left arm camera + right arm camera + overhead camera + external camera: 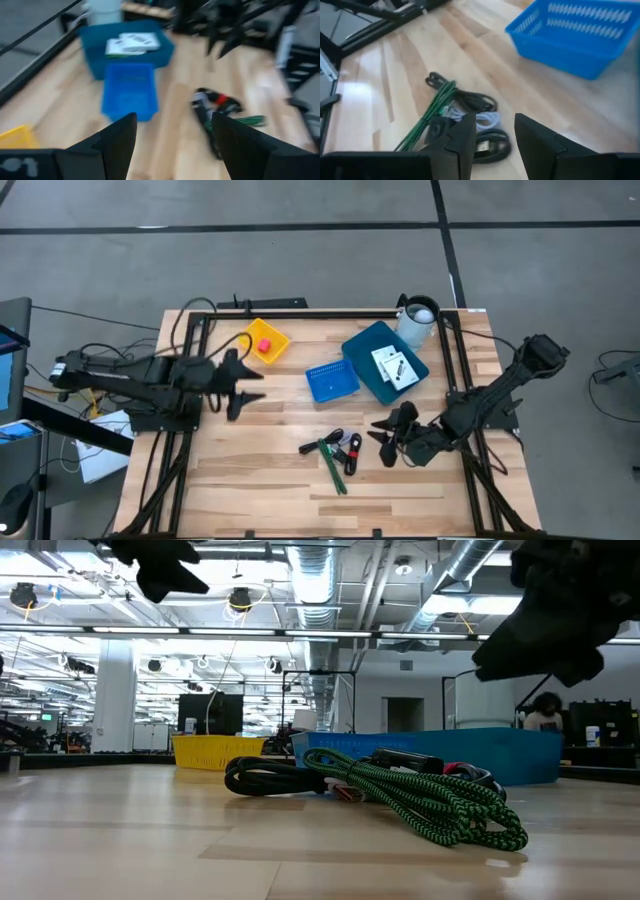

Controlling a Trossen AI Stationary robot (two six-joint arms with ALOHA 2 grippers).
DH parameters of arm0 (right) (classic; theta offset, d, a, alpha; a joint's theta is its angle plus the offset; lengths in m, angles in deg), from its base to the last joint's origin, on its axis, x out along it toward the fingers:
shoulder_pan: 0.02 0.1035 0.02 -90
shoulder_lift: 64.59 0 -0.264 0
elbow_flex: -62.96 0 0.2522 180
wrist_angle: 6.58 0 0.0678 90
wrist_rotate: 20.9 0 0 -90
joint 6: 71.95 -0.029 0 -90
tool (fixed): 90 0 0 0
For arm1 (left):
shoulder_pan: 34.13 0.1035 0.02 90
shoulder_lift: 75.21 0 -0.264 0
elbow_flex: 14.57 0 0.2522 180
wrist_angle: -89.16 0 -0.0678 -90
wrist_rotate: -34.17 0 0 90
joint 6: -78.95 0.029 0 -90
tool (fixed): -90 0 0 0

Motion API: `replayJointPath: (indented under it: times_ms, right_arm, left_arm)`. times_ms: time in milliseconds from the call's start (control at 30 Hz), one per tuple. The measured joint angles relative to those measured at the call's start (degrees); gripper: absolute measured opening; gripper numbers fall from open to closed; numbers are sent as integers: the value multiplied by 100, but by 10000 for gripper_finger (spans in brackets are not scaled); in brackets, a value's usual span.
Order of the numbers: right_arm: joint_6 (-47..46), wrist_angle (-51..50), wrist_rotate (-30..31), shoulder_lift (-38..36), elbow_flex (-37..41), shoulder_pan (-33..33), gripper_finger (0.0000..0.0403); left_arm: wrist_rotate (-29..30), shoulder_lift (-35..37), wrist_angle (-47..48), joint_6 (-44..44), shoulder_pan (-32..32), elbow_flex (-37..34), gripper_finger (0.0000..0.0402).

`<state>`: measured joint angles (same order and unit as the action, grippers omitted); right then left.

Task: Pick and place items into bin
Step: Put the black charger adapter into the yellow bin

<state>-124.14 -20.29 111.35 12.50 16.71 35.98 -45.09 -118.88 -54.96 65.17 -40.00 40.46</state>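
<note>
Two white cards (394,367) lie in a dark blue tray (362,348) at the far right. A tiny red block (264,345) sits in a yellow bin (276,338). A tangle of black and green cords (333,452) with a red bit lies on the wood near the middle; it also shows in the right wrist view (451,107). My left gripper (255,385) hovers open at the table's left, in front of the yellow bin and left of a small blue basket (332,380). My right gripper (381,438) stands open just right of the cords, nothing between its fingers (465,131).
A white cup (418,320) stands at the far right corner beside the dark blue tray. Black frame rails (170,450) run along the table's edges. Bare wood lies along the near edge and between the cords and the left arm.
</note>
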Motion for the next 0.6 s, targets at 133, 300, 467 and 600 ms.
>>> replayJointPath:
  times_ms: [133, 300, 467, 600]
  right_arm:
    - [12, 750, -353, 470, 0, -118, 128]
    - [-29, 1668, -514, 1014, -106, -137, 133]
    - [-43, 1412, -1385, 1263, -607, -272, 157]
    - [-34, 546, -2307, 1283, -1229, -541, 182]
  left_arm:
    - [2, 235, -545, -2, -425, -398, 245]
    - [4, 244, -501, 283, -787, -406, 245]
    - [4, 247, -513, 475, -981, -406, 245]
    - [6, 244, -437, 492, -1025, -406, 245]
